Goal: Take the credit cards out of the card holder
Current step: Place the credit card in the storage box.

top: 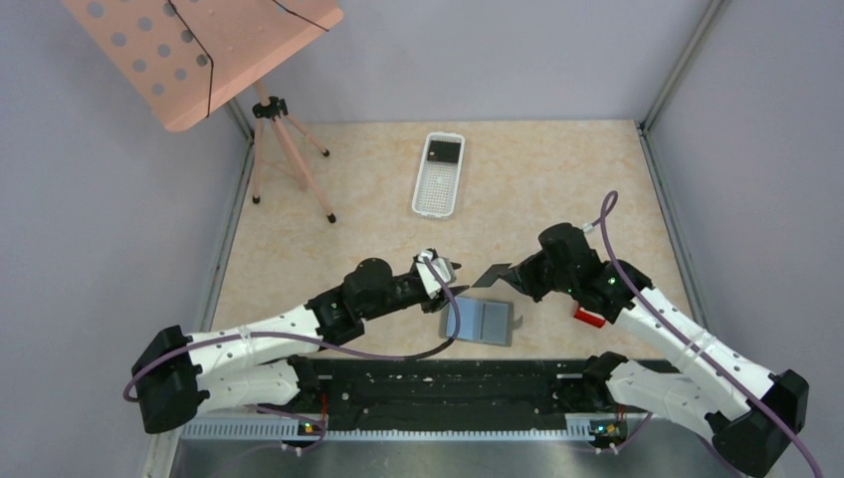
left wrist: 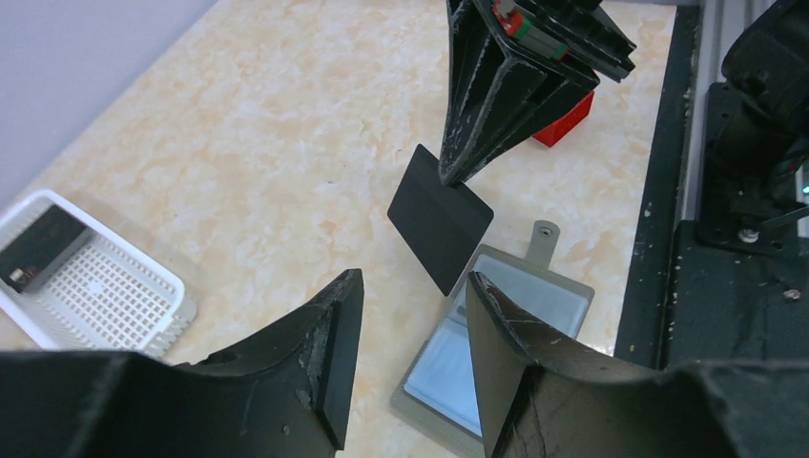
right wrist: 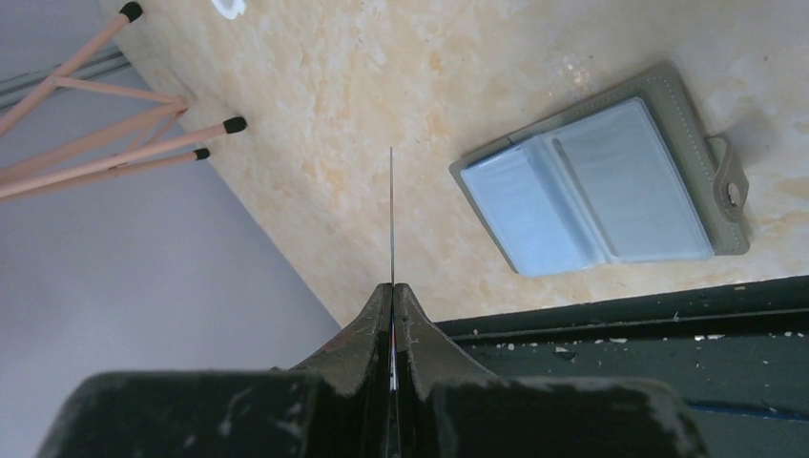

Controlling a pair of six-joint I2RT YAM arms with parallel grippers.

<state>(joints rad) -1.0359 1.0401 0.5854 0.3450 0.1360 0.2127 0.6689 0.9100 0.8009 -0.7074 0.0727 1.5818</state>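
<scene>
We see the marbled beige surface (top: 557,189) filling the middle of the overhead view, with a pink perforated board (top: 199,50) on a tripod at the upper left. A white basket (top: 435,194) lies at top centre, with a dark flat item in its far end. The card holder (top: 485,324) lies open and flat at lower centre, blue-grey pockets up. Just to its upper left, the left jaws stand spread around nothing. The right jaws are pressed together on the edge of a dark card (top: 492,275), just above the holder in the frame and not touching it.
</scene>
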